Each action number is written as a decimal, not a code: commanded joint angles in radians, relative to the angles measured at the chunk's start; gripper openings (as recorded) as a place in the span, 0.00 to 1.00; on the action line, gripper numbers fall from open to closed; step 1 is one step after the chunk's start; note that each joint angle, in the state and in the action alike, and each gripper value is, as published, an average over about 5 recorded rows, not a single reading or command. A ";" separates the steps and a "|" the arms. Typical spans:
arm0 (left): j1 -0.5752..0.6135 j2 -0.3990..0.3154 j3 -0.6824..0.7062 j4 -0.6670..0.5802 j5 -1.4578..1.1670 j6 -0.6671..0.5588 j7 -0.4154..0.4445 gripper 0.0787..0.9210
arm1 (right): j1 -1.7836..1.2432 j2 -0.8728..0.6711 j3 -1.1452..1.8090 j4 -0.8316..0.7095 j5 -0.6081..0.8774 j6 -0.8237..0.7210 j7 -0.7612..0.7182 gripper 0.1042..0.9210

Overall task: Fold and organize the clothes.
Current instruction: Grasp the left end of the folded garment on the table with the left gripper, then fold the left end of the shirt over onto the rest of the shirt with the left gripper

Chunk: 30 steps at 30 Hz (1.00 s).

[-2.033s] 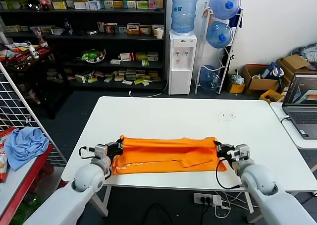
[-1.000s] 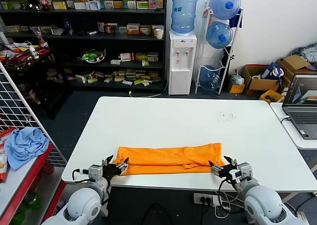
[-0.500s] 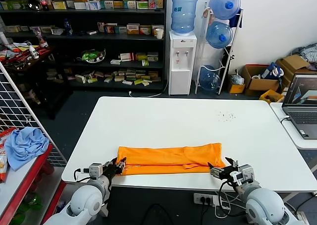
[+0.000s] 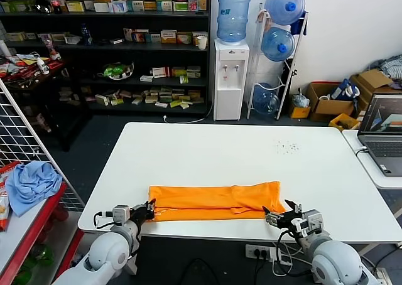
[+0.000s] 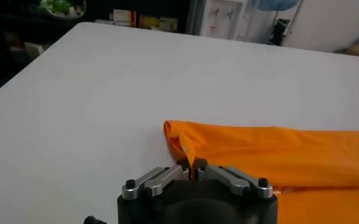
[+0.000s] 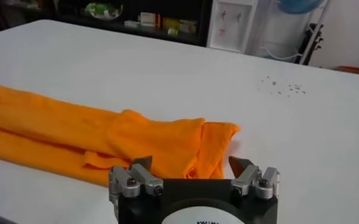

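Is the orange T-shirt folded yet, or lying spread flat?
Folded. The orange T-shirt lies as a narrow layered band along the near table edge, a sleeve doubled over on top; no full shirt outline shows.

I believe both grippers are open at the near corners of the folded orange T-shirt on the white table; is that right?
Not quite: only the right gripper is open, at its corner of the T-shirt. The left gripper is shut on the T-shirt's near corner, as the left wrist view shows. The rest holds: the shirt lies folded on the white table.
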 commanded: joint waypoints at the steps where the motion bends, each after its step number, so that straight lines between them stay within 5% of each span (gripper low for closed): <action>1: -0.059 0.128 -0.034 0.026 0.003 0.002 0.009 0.05 | -0.010 0.002 0.008 0.015 0.000 0.003 0.001 0.88; 7: -0.112 0.270 -0.097 0.120 0.028 -0.017 0.045 0.05 | -0.014 0.008 0.014 0.032 -0.005 0.014 0.007 0.88; 12: -0.099 0.310 -0.134 0.097 0.014 -0.026 0.051 0.05 | -0.010 0.024 0.019 0.036 -0.015 0.037 0.016 0.88; 22: -0.041 0.126 -0.024 -0.255 -0.057 0.027 -0.061 0.05 | -0.028 0.048 0.029 0.026 -0.091 0.109 0.031 0.88; 30: -0.066 -0.014 0.128 -0.267 -0.095 0.039 -0.093 0.05 | -0.050 0.066 0.089 -0.018 -0.172 0.195 0.020 0.88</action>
